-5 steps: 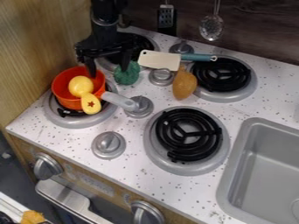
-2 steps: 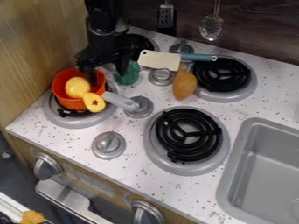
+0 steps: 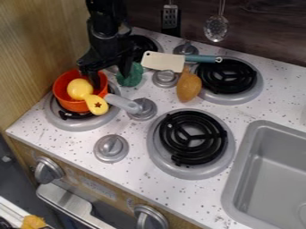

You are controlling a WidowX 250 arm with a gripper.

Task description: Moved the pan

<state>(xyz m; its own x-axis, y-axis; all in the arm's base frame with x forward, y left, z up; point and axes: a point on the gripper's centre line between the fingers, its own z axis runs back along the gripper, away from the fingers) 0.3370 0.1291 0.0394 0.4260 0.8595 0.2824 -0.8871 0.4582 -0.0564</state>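
Your black two-finger gripper (image 3: 110,77) is at eleven o'clock, fingers apart, one over the round, grey-handled orange pan (image 3: 72,105) at ten.

A play kitchen, judging by its compact stovetop and sink.
Coil burners (image 3: 191,159) and silver knobs (image 3: 111,148) crowd a speckled white counter (image 3: 140,176) beside a grey sink (image 3: 240,170); a slotted spatula (image 3: 170,18) and slotted spoon (image 3: 216,28) hang behind, and the bar (image 3: 69,203) on the front is probably an oven handle.
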